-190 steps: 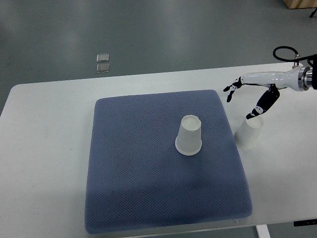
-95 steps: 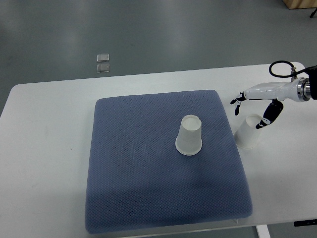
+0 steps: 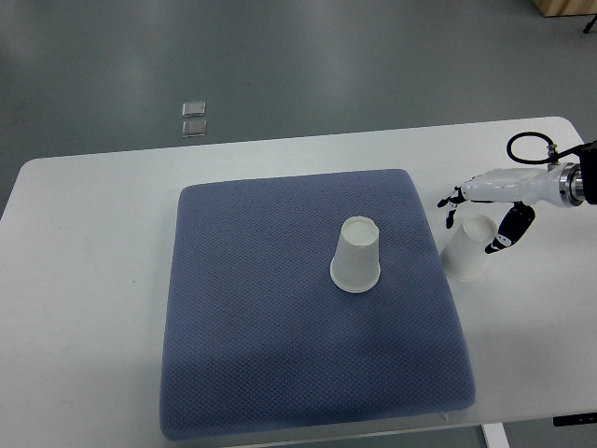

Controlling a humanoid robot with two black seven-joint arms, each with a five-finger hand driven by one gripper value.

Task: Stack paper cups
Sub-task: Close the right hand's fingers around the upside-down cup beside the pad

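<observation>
Two white paper cups are sitting upside down, bases up, so nothing is showing inside either of them. One cup (image 3: 356, 257) is standing near the middle of a blue-grey textured mat (image 3: 280, 355) that is covering much of the white surface (image 3: 84, 299). The other cup (image 3: 469, 248) is standing on the bare surface just off the mat's right edge, leaning a little. No print or label is readable on either cup. The right hand (image 3: 480, 207) is reaching in from the right edge, hovering over the second cup with its fingers (image 3: 451, 199) spread toward the left and its thumb (image 3: 508, 229) hanging down beside the cup's upper right; it is gripping nothing, and whether the thumb is touching the cup cannot be told. Beyond the surface, two small clear squares (image 3: 194, 119) are lying on the grey floor (image 3: 373, 56).
</observation>
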